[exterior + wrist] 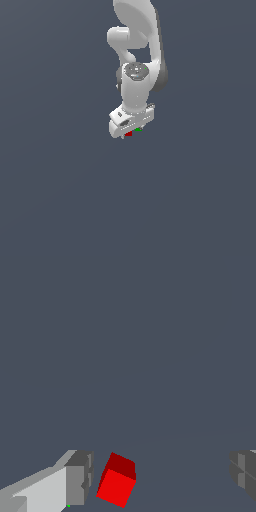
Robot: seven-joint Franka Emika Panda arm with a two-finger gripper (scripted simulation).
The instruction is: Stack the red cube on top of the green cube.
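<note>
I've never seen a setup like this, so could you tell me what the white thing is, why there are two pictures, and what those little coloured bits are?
These are simulator renders. The white machine is a Franka Panda robot arm, seen in one picture from an outside camera. Its gripper hangs low over a plain grey surface, partly hiding a red cube and a green cube. The other picture comes from a camera on the wrist: the grey fingers stand wide apart, with the red cube between them, nearer one finger and not gripped. Nothing is held yet.
</note>
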